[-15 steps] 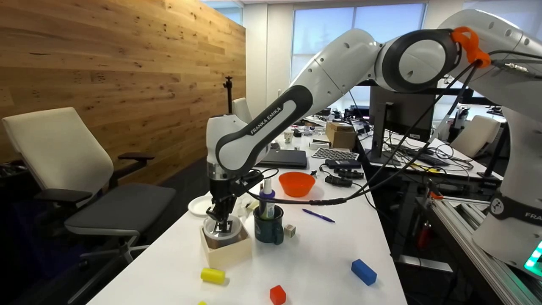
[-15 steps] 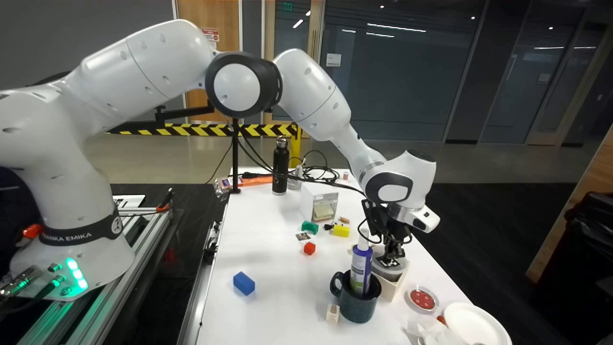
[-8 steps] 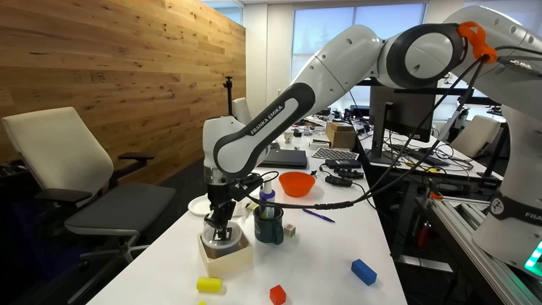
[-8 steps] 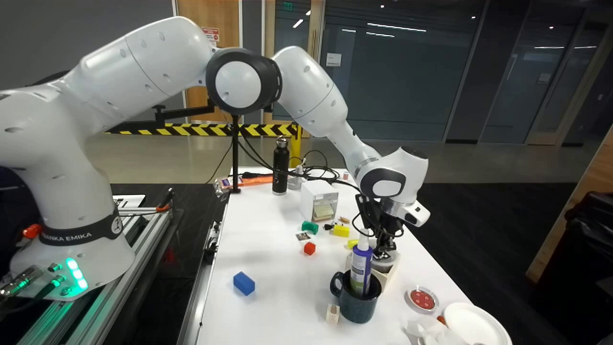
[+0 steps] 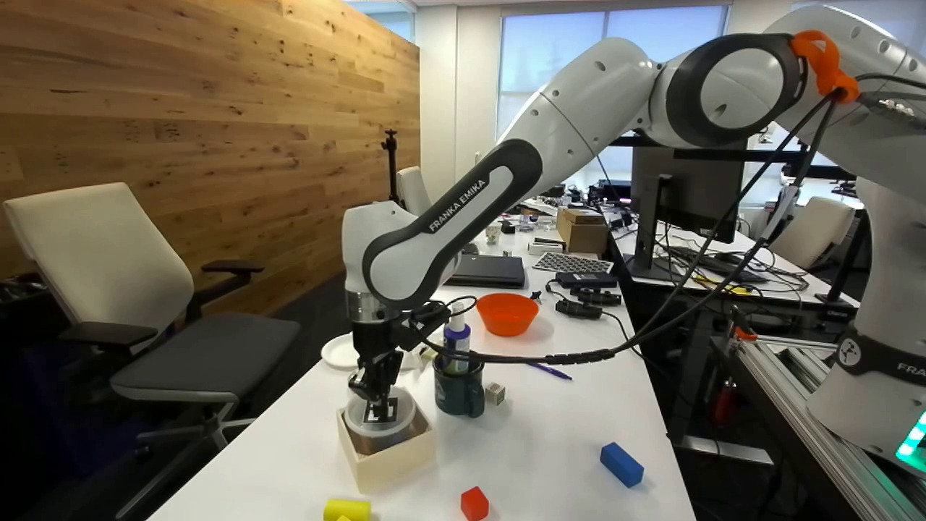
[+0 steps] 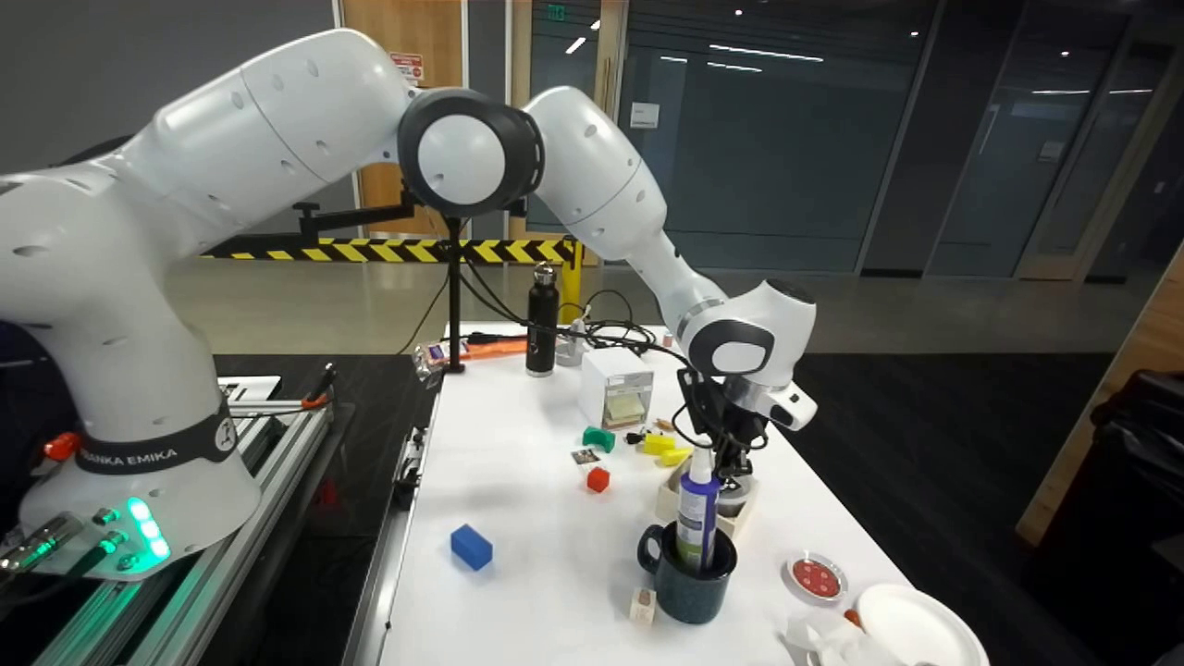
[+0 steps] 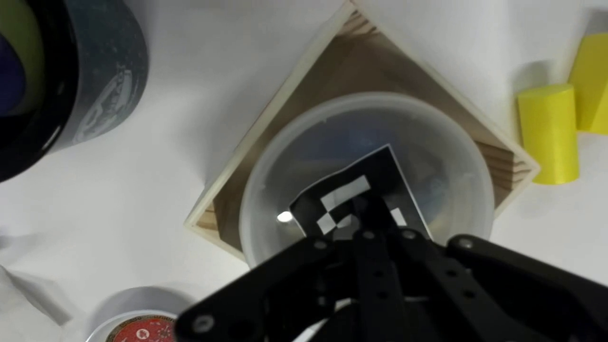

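My gripper (image 7: 373,213) is shut with nothing visible between its fingers. Its tips come down onto a black-and-white patterned card (image 7: 380,166) on the lid of a round translucent container (image 7: 439,137); they seem to touch it. That container sits in a square wooden box (image 5: 394,463), whose rim (image 7: 266,114) surrounds it in the wrist view. A yellow cylinder (image 7: 551,137) lies at one corner of the box, apparently against it, beside another yellow block (image 7: 593,85). The gripper's tips hide part of the card.
A dark mug (image 6: 694,592) holding a white-topped bottle (image 6: 698,518) stands close to the box. Around lie a red block (image 5: 474,503), a blue block (image 5: 622,464), a small wooden cube (image 5: 495,394), an orange bowl (image 5: 507,315) and a white plate (image 6: 916,624).
The shut gripper, wooden box and container have slid together across the table, away from the white plate. The yellow cylinder has shifted the same way and now meets the other yellow block. The mug has stayed put.
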